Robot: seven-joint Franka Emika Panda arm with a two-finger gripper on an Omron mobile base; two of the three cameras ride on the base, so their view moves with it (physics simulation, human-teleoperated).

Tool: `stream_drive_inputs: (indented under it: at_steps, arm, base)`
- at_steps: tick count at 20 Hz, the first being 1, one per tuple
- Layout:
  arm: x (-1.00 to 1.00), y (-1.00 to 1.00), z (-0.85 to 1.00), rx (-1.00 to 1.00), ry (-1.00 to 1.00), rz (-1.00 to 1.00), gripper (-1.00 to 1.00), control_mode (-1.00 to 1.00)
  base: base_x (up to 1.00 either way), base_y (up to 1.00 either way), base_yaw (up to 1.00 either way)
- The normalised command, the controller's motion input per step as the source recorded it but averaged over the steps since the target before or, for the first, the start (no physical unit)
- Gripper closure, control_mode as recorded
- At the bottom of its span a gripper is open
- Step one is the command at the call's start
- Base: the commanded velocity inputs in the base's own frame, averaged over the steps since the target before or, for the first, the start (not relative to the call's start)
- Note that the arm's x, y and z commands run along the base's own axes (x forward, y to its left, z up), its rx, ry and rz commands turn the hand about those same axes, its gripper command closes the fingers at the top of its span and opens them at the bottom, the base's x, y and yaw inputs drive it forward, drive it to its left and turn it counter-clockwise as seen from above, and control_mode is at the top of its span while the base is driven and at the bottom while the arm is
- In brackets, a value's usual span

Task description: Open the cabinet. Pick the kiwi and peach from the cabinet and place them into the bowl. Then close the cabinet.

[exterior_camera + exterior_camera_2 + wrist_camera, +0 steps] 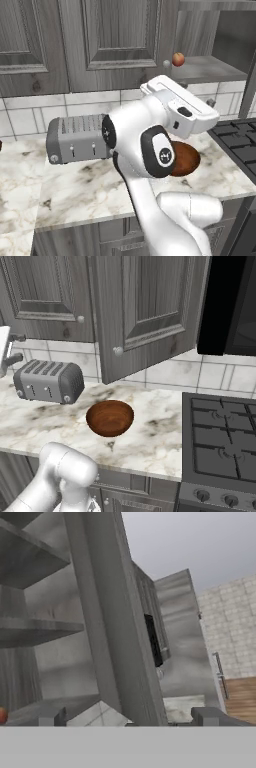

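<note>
With fingers [130, 719] spread wide and empty beside the open cabinet [210, 67], could clip the door edge reaching for the peach [178, 59] on its shelf, rolling it away.

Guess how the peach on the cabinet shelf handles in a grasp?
The peach looks round and smooth, so it probably rolls on the flat shelf if nudged. Likely light for its small size. The open hand should span it.
</note>
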Motion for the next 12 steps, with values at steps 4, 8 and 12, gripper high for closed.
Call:
stream_drive_inputs:
  at_steps: [4, 8, 12]
  arm:
    - [0.59, -0.46, 0.00, 0.10, 0.07, 0.00, -1.00, -1.00]
    - [0.65, -0.50, 0.00, 0.08, 0.12, 0.00, -1.00, -1.00]
    - [0.79, -0.54, 0.00, 0.07, 0.15, 0.00, -1.00, -1.00]
  base:
    - [0.00, 0.00, 0.00]
    - [0.00, 0.00, 0.00]
    - [0.00, 0.00, 0.00]
